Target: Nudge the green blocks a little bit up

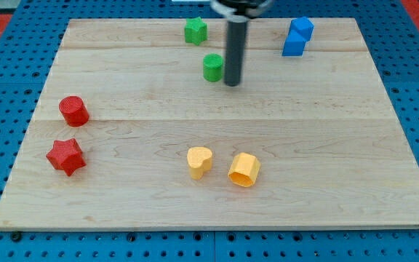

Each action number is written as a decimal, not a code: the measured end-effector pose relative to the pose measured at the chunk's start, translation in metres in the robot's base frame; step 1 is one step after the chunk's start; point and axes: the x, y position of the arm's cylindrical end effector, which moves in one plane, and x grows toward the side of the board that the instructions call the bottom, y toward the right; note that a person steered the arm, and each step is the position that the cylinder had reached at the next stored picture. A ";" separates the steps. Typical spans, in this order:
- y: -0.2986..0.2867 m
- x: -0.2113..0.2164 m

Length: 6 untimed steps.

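A green cylinder [212, 67] stands on the wooden board [318, 145] near the top middle. A green star-shaped block [195, 30] lies above it, close to the board's top edge. My dark rod comes down from the view's top, and my tip [231, 84] rests on the board just right of the green cylinder and slightly below it, very close to it; I cannot tell if they touch.
Two blue blocks [297, 36] sit together at the top right. A red cylinder [73, 110] and a red star [65, 156] lie at the left. A yellow heart-like block [199, 161] and a yellow hexagonal block [244, 169] lie at the bottom middle.
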 end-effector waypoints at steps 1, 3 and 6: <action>-0.030 -0.065; -0.040 -0.051; -0.049 -0.066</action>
